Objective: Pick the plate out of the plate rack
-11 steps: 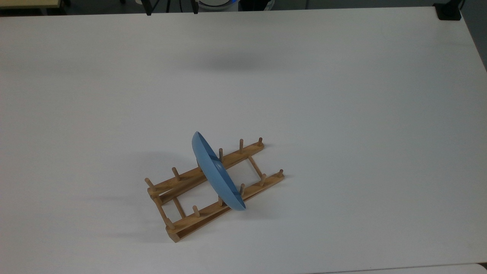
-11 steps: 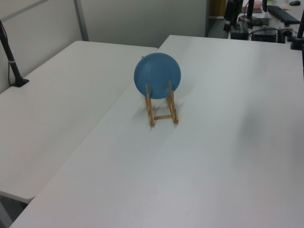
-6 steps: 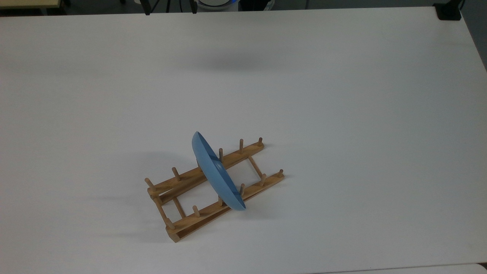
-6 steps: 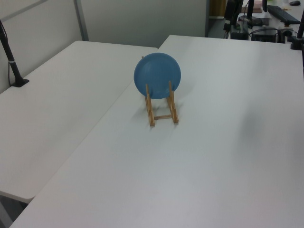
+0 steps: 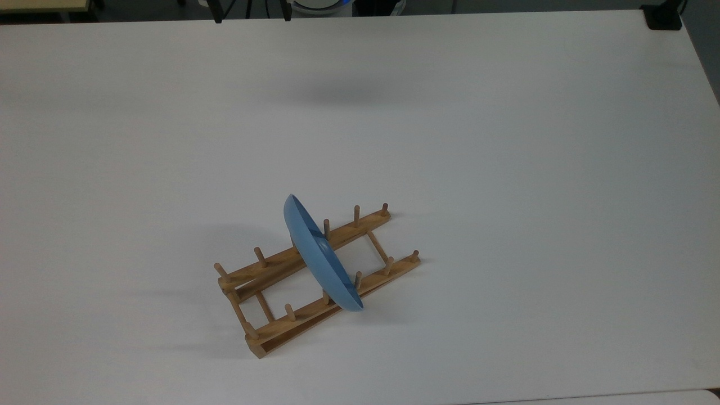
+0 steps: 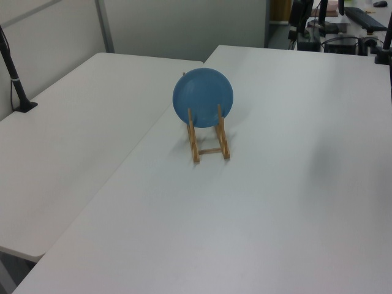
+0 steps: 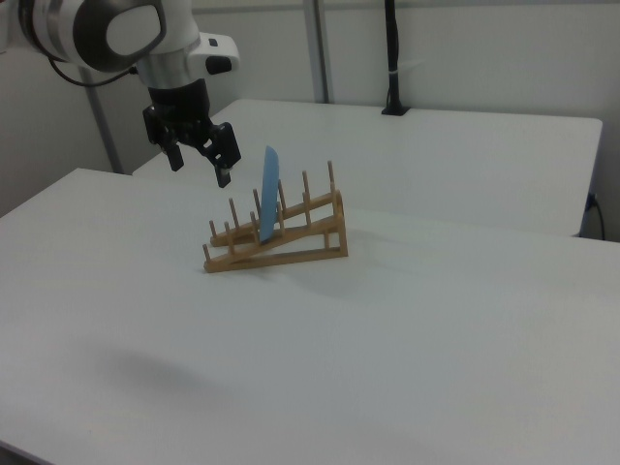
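**Plate in rack, arm high and empty**

Near: white table (image 7: 407, 368), bare in front of the rack. A soft shadow lies on it in the top view, unmoved against the earlier frames; the arm is holding still overhead.

Middle: rack (image 5: 315, 281) sits where it sat a second ago. Plate (image 5: 318, 253) stands on edge between pegs near the rack's middle, leaning a little, edge-on in the right view (image 7: 268, 194), face-on in the left view (image 6: 203, 97). No shift in either over the last second.

Far: gripper (image 7: 199, 162) hangs in the air to the right view's left of the plate, well apart from it, fingers spread wide, nothing between them.

Judgement: approach stage. Pick not begun. Next move likely calls for lining the fingers astride the plate's top rim, then descending.
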Available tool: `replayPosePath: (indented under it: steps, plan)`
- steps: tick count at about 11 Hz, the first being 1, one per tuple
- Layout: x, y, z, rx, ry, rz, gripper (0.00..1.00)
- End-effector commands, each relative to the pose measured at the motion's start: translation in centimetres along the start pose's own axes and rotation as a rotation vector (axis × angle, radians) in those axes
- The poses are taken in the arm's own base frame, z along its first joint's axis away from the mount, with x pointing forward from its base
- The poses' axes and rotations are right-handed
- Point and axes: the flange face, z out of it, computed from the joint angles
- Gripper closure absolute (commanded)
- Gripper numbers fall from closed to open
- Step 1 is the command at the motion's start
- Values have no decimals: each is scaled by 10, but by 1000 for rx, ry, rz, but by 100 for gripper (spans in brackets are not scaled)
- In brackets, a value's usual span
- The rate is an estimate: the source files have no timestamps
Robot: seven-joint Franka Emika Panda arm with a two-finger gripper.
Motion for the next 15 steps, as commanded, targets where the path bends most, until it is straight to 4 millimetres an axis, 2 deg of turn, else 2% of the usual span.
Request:
replayPosePath:
  steps: [1,9,12,14,15]
  plan:
    - [0,2,-4,-9,-13,-8,0]
    - [0,0,-3,-6,-15,-29,0]
    - [4,-6,7,-15,-34,-176,0]
    - [14,-8,16,-26,-28,-217,0]
    - [29,-11,13,-43,31,-223,0]
